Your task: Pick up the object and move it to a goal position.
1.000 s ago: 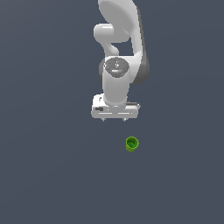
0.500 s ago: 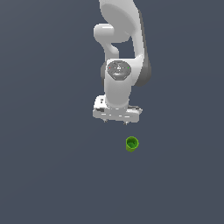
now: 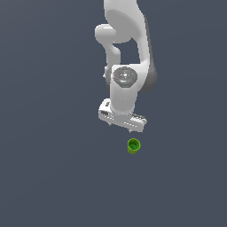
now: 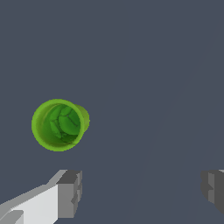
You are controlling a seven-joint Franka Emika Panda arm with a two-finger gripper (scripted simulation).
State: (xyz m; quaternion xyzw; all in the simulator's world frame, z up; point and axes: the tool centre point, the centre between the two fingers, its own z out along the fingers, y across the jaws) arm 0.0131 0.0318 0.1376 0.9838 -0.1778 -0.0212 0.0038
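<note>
One small green cup (image 3: 133, 146) stands upright on the flat grey floor (image 3: 53, 177), open mouth up, nearest the exterior camera. Just beyond and above it hangs the gripper (image 3: 123, 124), jaws spread wide and empty, the cup off to one side of the gap rather than between the fingers (image 4: 69, 194). Probably light and rigid, with smooth walls that may slip; pinch across its outer sides. Open floor surrounds the cup everywhere, no edge visible.

Exterior view high and far, facing down on the arm (image 3: 126, 66), wrist view close, looking straight down past the gripper (image 4: 140, 192), both sharing the green cup (image 3: 133, 145) (image 4: 58, 125)
</note>
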